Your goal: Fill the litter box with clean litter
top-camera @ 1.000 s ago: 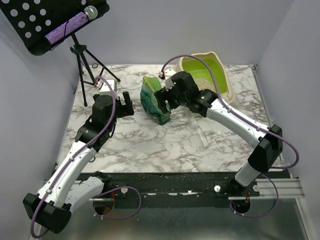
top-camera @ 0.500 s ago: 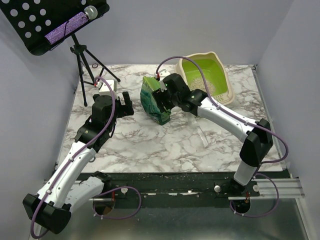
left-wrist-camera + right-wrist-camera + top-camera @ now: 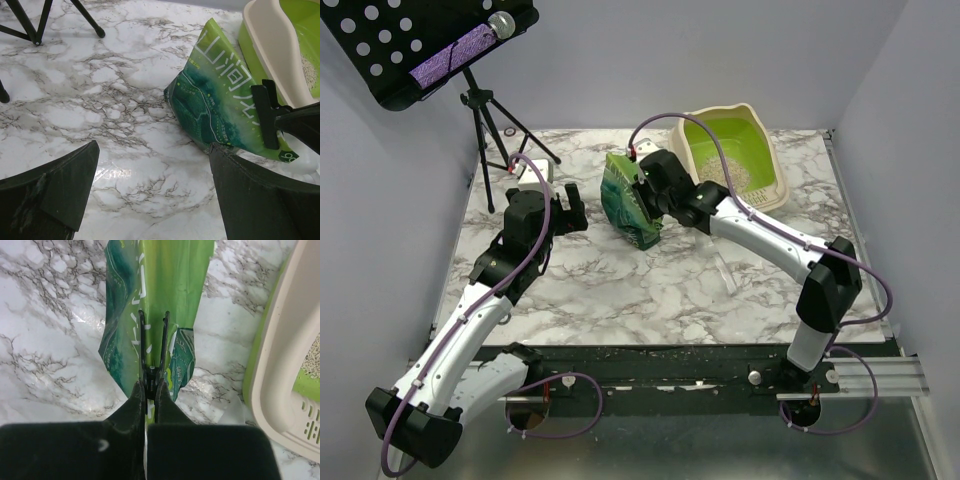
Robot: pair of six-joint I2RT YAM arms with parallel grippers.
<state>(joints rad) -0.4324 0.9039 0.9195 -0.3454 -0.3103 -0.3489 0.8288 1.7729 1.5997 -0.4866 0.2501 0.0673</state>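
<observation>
Top external: I see right arm [image 3: 770, 235] extended, right pincer [image 3: 644, 193] clamped on green bag [image 3: 623, 205]; left pincer [image 3: 570, 210] apart over marble table [image 3: 620, 290]

Marble-veined white tabletop [image 3: 620, 290] runs out beneath the left fingers [image 3: 60, 195], black tripod legs [image 3: 30, 20] planted beyond them, leftward; perforated black music stand [image 3: 380, 50] overhead, plain pale walls [image 3: 620, 60], soft even light.

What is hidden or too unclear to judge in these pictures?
Top view: the right arm covers the near-left corner of the litter box, so the clean litter's full spread is hidden.
All views: the green bag's opaque film hides what remains inside.
Right wrist view: the edge cuts off most of the box.
</observation>
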